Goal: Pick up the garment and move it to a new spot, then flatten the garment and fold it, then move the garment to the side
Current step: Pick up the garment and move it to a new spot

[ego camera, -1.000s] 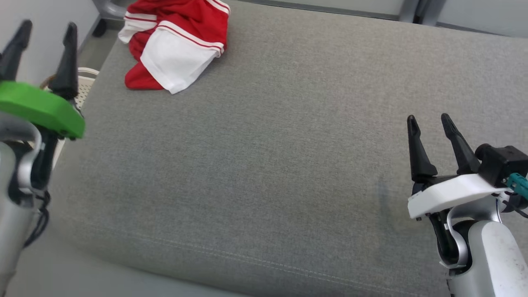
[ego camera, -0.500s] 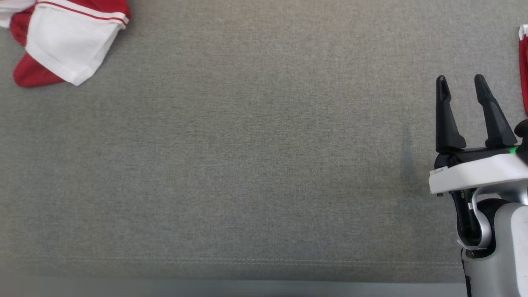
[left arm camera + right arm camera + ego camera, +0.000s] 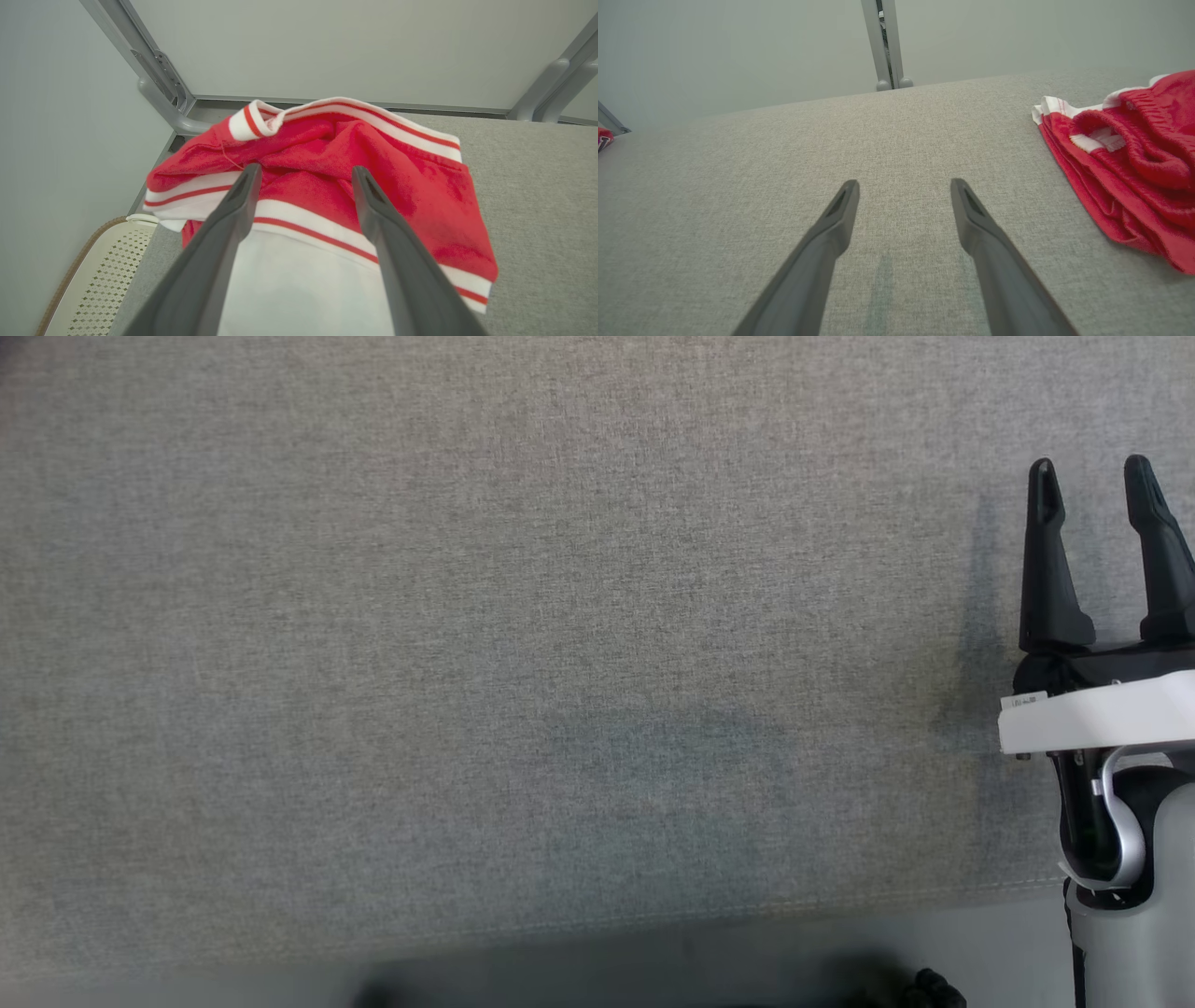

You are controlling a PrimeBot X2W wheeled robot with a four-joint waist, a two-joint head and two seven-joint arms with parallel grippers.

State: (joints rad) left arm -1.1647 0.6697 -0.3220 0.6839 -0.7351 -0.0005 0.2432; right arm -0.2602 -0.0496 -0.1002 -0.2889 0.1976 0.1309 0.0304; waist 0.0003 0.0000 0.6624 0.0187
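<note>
A crumpled red garment (image 3: 420, 186) with white panels and striped trim lies at the corner of the grey cushion (image 3: 537, 186). My left gripper (image 3: 306, 169) is open, its fingers spread right over the garment, with the white panel showing between them. Whether they touch the cloth I cannot tell. My right gripper (image 3: 1089, 467) stands open above bare cushion at the right of the head view. In the right wrist view the right gripper (image 3: 904, 183) has nothing between its fingers, and a second red and white garment (image 3: 1134, 177) lies to its right.
A white perforated basket (image 3: 103, 270) stands beside the cushion's corner, below the garment. Grey metal frame tubes (image 3: 159, 79) and pale walls border the cushion's far side. The cushion's front seam (image 3: 653, 919) runs along the bottom of the head view.
The head camera has swung to the right, so the red garment and my left gripper have left its picture. Both grippers stay open.
</note>
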